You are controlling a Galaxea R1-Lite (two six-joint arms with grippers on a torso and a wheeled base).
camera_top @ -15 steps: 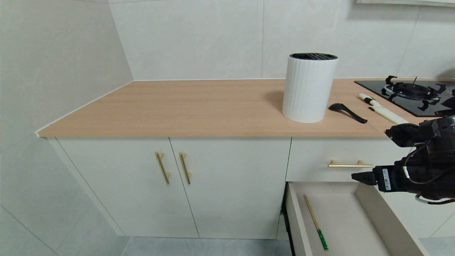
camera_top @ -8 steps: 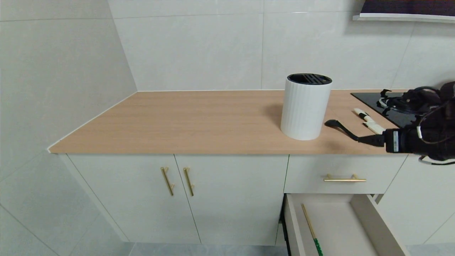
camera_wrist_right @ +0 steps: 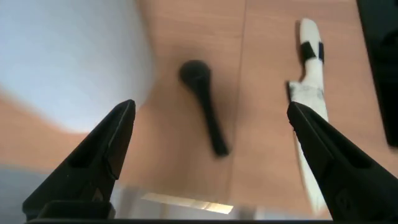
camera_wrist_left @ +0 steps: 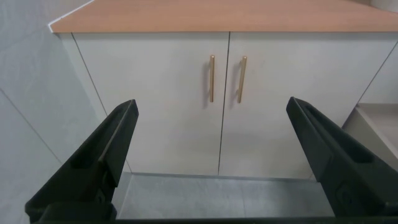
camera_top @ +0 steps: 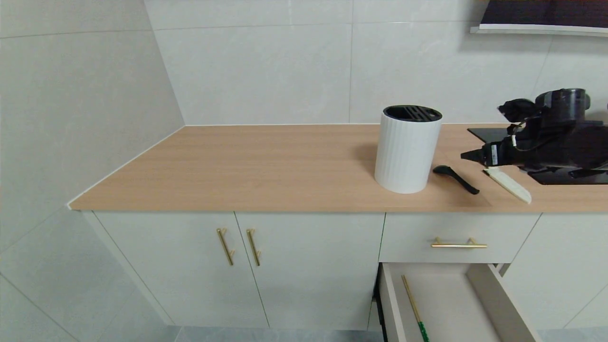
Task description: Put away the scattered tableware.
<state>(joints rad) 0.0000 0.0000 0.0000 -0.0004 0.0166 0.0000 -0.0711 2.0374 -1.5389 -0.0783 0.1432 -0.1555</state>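
Right gripper (camera_top: pixel 470 155) open, hovering over black spoon (camera_wrist_right: pixel 208 115) and knife (camera_wrist_right: pixel 311 106), both near the counter's (camera_top: pixel 261 166) front edge, right of the white holder (camera_top: pixel 407 148). Looks like the pick step. Next: descend, centre on spoon handle, close, carry to open drawer (camera_top: pixel 451 304). Left gripper (camera_wrist_left: pixel 211 155) open, facing cabinet doors.

White holder (camera_top: pixel 407 152) is standing just left of black spoon (camera_top: pixel 457 179), blocking that side; knife (camera_top: pixel 509 186) is lying near its right, leaving a gap between.

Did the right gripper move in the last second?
Yes. The right gripper rose from beside the open drawer to above the countertop, to the right of the white knife holder.
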